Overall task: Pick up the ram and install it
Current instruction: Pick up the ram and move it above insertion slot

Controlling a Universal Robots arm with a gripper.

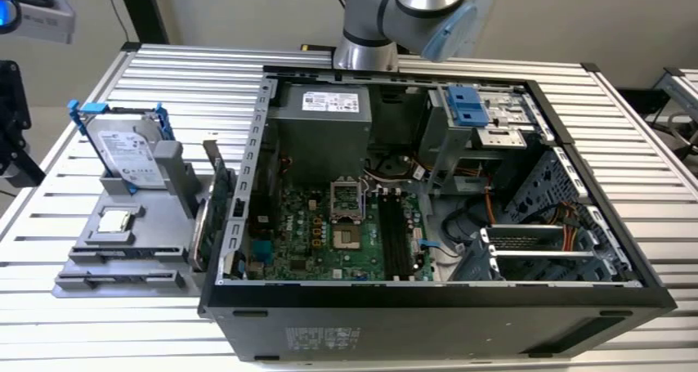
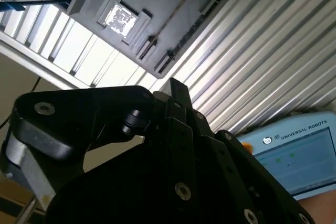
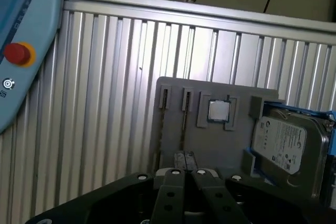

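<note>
Exterior view: an open computer case (image 1: 436,323) lies on a slatted metal table (image 1: 163,78), with its motherboard (image 1: 327,233) facing up and the black memory slots (image 1: 393,237) running near to far across it. The arm (image 1: 404,12) rises at the far side of the case and leaves the picture upward. A grey holder (image 1: 153,253) sits on the table at the exterior view's left of the case. A hard drive (image 1: 123,155) in a blue frame stands at its far end, and a processor chip (image 1: 114,221) lies nearer. The ram (image 1: 227,212), a dark thin stick, stands on its long edge in a narrow groove at the holder's near end. It is well apart from the memory slots. A card with a metal bracket (image 1: 201,231) stands just right of it. First wrist view: the gripper (image 3: 184,160) hangs above the holder, over the table, fingers clenched pad against pad. Beyond the tips are two narrow grooves (image 3: 164,119) in the holder, then the chip and the hard drive. A control tablet (image 3: 21,40) with a red button lies on the table apart from the holder. Second wrist view: the gripper (image 2: 176,92) shows one closed tip, with the holder beyond it.
</note>
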